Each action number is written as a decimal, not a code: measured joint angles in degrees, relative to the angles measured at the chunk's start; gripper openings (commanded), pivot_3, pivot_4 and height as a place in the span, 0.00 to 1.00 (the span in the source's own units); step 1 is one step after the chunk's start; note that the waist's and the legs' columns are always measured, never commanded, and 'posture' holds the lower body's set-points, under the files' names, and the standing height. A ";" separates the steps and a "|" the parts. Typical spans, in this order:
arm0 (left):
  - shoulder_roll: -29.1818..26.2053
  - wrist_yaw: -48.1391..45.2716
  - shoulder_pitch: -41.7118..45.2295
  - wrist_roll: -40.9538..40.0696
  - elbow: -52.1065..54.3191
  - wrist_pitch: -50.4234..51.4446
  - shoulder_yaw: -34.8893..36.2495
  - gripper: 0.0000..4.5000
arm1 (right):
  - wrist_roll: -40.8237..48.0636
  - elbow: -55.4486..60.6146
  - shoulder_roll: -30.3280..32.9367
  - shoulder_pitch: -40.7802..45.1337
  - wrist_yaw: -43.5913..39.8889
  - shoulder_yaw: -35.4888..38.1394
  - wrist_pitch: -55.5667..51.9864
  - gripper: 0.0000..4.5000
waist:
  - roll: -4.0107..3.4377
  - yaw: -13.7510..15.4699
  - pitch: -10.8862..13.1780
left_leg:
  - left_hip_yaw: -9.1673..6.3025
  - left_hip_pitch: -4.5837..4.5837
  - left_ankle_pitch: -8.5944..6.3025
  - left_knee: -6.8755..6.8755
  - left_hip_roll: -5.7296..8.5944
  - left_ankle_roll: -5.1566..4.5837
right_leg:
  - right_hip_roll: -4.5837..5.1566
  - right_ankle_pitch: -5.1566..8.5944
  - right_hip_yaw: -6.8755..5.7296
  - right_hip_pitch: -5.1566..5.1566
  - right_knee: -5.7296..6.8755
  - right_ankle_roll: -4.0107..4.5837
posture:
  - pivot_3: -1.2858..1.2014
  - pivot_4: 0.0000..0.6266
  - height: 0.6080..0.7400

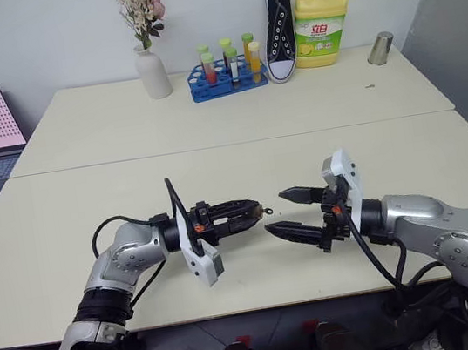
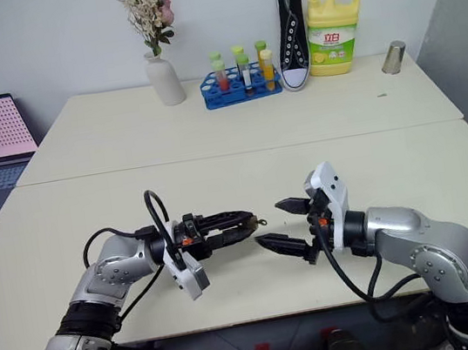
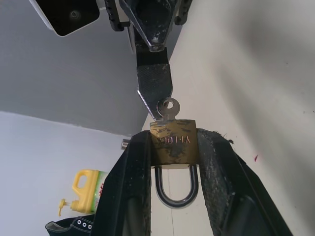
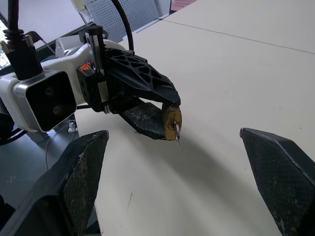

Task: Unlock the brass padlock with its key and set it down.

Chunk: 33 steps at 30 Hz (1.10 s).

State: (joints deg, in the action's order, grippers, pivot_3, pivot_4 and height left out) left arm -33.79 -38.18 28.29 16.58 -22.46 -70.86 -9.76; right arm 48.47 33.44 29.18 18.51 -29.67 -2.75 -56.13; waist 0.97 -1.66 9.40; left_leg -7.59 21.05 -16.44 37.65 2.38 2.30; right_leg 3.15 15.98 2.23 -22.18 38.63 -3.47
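Left fingers (image 3: 173, 162) clench the padlock (image 3: 173, 142) in the air above the worktop (image 1: 214, 156), key (image 3: 167, 109) sticking out of its body toward the right gripper (image 4: 174, 189), whose fingers are spread wide, empty, just beside it. Risk: a misaligned pinch could nudge the tiny key out or twist the padlock loose

Bright even indoor light; soft shadows on table (image 1: 214, 156); frames sharp.
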 measured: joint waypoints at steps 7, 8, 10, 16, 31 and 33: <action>-0.76 2.63 -0.01 1.60 0.18 0.37 -1.22 0.21 | -0.01 -0.78 -0.71 0.89 1.06 -0.84 -1.37 0.92 | 0.00 -0.01 0.00 | 0.00 0.00 0.00 -0.07 0.00 0.00 | 0.00 0.00 0.00 -0.01 -0.01 0.00 | 0.52 0.24 1.00; -0.89 2.82 -0.01 1.62 0.32 0.47 -1.22 0.21 | -0.01 -1.04 -0.93 1.09 1.13 -0.88 -1.68 0.86 | 0.00 -0.01 0.00 | 0.00 0.00 0.00 -0.08 -0.01 0.00 | -0.01 0.00 0.00 -0.03 -0.01 0.00 | 0.52 0.24 1.00; -1.12 3.55 -0.01 1.66 0.54 0.53 -1.26 0.21 | -0.01 -1.14 -1.17 1.35 1.22 -0.90 -1.89 0.70 | -0.01 -0.02 0.00 | 0.00 0.00 0.00 -0.10 -0.01 0.00 | -0.01 0.00 0.00 -0.04 -0.01 0.00 | 0.52 0.24 1.00; -1.75 4.44 -0.05 1.81 1.92 0.74 -2.26 0.21 | -0.06 -1.14 -1.18 1.81 1.21 -1.56 -2.06 0.22 | -0.01 -0.02 0.01 | 0.00 0.00 0.00 -0.12 -0.01 0.00 | 0.00 0.00 0.00 -0.04 -0.02 0.00 | 0.52 0.24 1.00; -2.61 6.57 -0.48 2.50 3.44 1.70 -3.47 0.21 | 5.06 -3.25 -1.50 3.70 1.37 0.79 -6.43 0.00 | -0.02 -0.02 0.01 | 0.00 0.00 0.00 -0.20 -0.02 0.00 | 0.00 0.00 0.00 -0.05 -0.04 0.00 | 0.52 0.24 1.00; -2.63 6.95 -0.47 2.97 3.66 1.59 -3.47 0.21 | 7.91 -4.92 -1.41 5.16 1.74 1.92 -9.29 0.00 | -0.02 -0.03 0.02 | 0.01 -0.01 0.00 -0.21 -0.01 0.00 | 0.00 0.00 0.01 -0.06 -0.04 0.00 | 0.52 0.24 1.00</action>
State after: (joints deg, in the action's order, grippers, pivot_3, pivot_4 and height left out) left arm -36.42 -31.23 27.82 19.55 -18.80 -69.27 -13.23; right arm 56.38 28.52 27.77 23.67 -27.94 -0.84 -65.42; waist 0.94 -1.69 9.42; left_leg -7.58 21.04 -16.44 37.44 2.37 2.30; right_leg 3.15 15.99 2.24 -22.23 38.58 -3.47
